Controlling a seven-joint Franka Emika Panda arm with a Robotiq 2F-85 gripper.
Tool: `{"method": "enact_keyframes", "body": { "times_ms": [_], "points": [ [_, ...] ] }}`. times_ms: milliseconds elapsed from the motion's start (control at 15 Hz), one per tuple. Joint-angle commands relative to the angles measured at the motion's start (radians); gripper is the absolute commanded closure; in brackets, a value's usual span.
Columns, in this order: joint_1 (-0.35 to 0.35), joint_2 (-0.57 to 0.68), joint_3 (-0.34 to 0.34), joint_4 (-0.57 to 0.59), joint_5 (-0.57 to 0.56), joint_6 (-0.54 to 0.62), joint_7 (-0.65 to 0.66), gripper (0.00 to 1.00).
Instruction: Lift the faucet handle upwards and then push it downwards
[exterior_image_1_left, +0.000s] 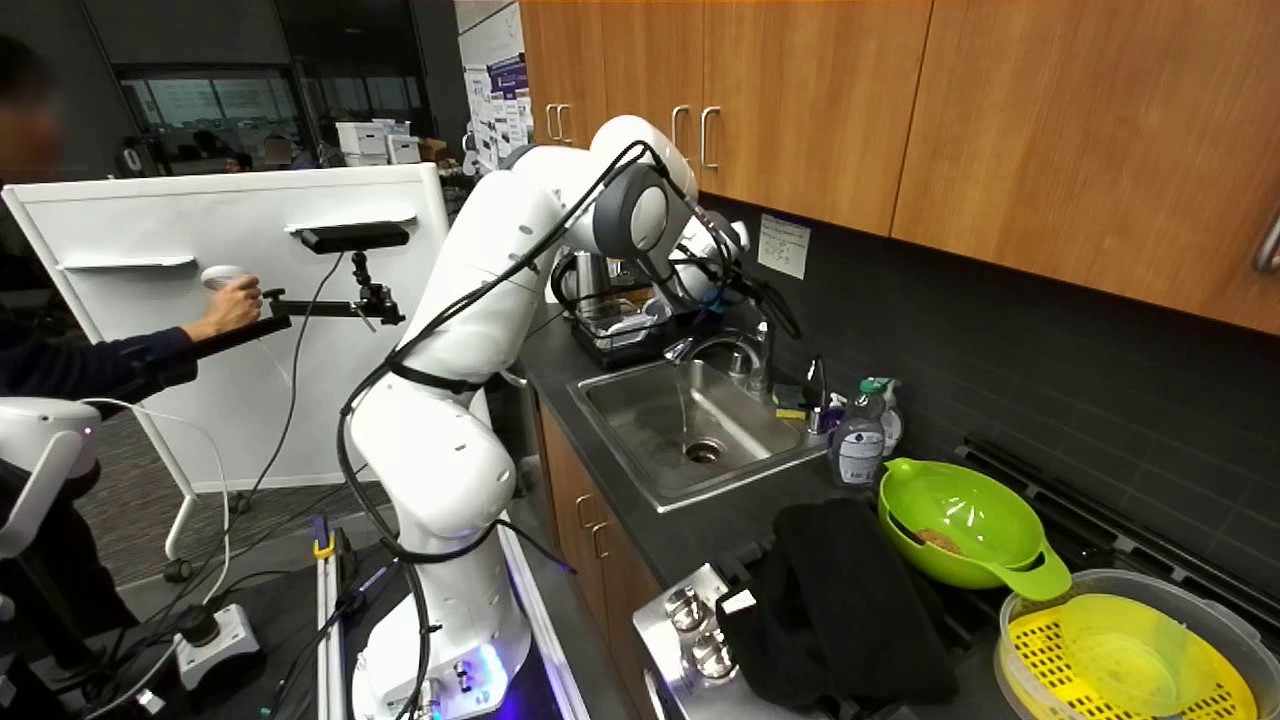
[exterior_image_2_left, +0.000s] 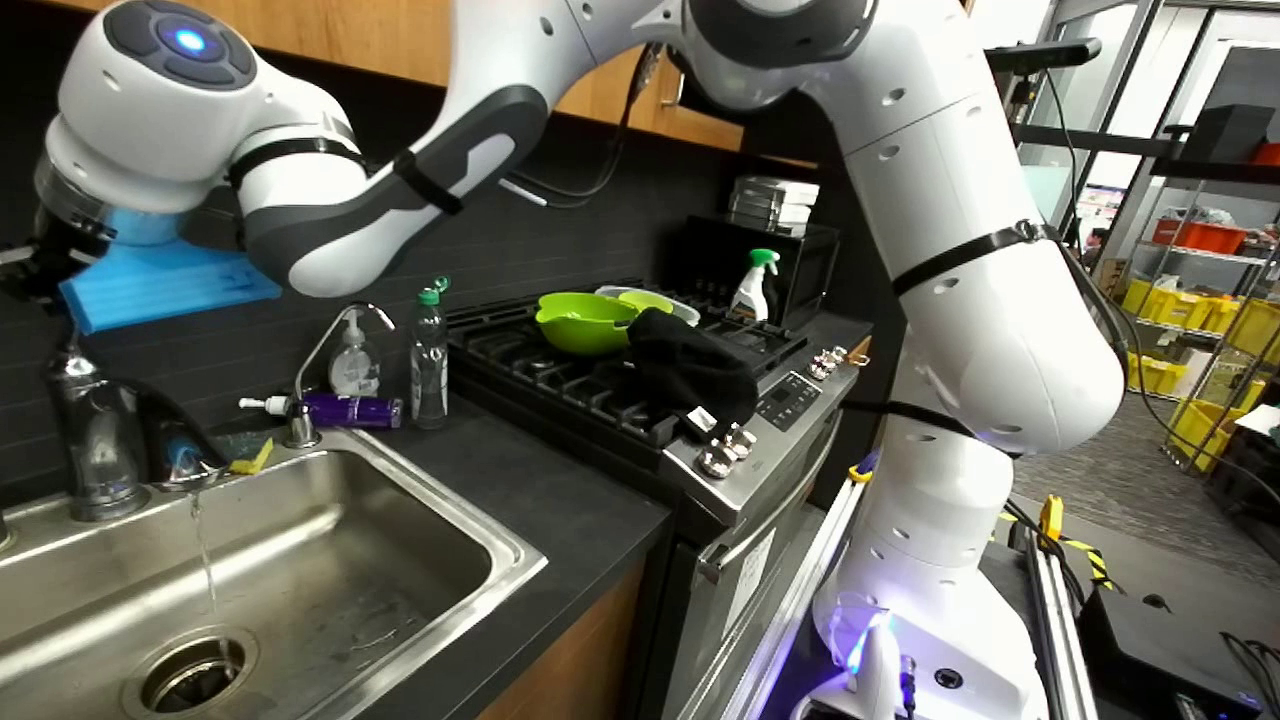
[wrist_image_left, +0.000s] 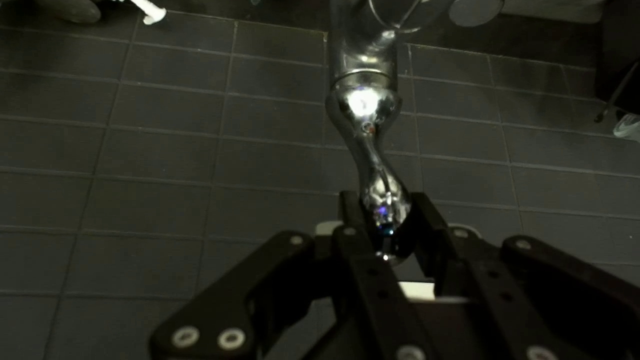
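Gripper (wrist_image_left: 388, 225): in the wrist view its fingers stand a narrow gap apart, one against each side of the rounded end of the faucet handle (wrist_image_left: 367, 145), which they clasp.
Faucet handle: at the far left of an exterior view, on top of the faucet body (exterior_image_2_left: 105, 450), small and blurred there; in the wrist view its slim silver neck shows clear of the fingers.
Spout (exterior_image_2_left: 158, 425): curves forward over the stainless-steel sink (exterior_image_2_left: 515, 560).
Water stream (exterior_image_2_left: 204, 550): thin, falling from the spout towards the round drain (exterior_image_2_left: 190, 675), in both exterior views.
Yellow sponge (exterior_image_2_left: 252, 457): on the sink's back ledge, between the spout and a slim gooseneck tap (exterior_image_2_left: 303, 430).
Purple bottle (exterior_image_2_left: 350, 410): lying on its side beside the tap, white nozzle pointing left.
Pump bottle (exterior_image_2_left: 355, 365): clear, upright, behind the purple one.
Green-capped bottle (exterior_image_2_left: 430, 368): clear, upright on the dark counter (exterior_image_2_left: 580, 510), between sink and stove (exterior_image_2_left: 770, 450).
Green bowl (exterior_image_2_left: 585, 325): on the stove grates, with a handle and a pouring lip showing in an exterior view.
Black cloth (exterior_image_2_left: 690, 365): bunched on the stove, next to the bowl.
Spray bottle (exterior_image_2_left: 752, 290): white with a green head, upright beyond the bowl and cloth, near a dark boxy appliance (exterior_image_2_left: 815, 270).
Arm base (exterior_image_2_left: 930, 570): white, at the right, a blue light glowing low on it.
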Motion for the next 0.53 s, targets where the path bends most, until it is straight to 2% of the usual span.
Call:
{"method": "enact_keyframes", "body": {
  "times_ms": [0, 467],
  "points": [
    [-0.002, 0.027, -0.006, 0.103, 0.011, -0.029, -0.04, 0.93],
    [-0.003, 0.037, -0.007, 0.116, 0.011, -0.034, -0.042, 0.93]
  ]
}}
